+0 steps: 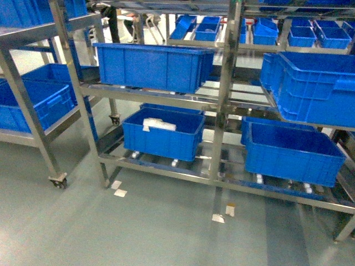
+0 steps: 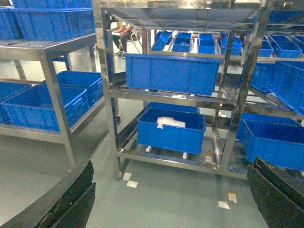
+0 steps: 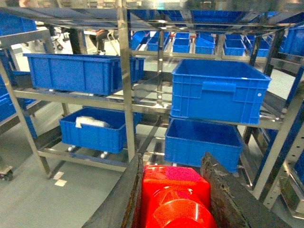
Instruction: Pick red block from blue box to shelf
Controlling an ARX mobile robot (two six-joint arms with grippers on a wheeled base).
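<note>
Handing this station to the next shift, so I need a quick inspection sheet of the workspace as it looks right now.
Surface: grey-green floor with small paper or tape scraps near the rack feet.
Job's things: red block sits between the right gripper's fingers; shelf stands ahead, steel, several tiers; the pale blue box is not in view.
Clutter: ribbed blue crates on the tiers; one lower crate holds white wrapped material.
Grippers: right gripper shut on the block; left gripper open, nothing between its fingers.
Cables: nothing seen.
Surroundings: second rack on castors at left, more crate rows behind, a person's legs far back.
</note>
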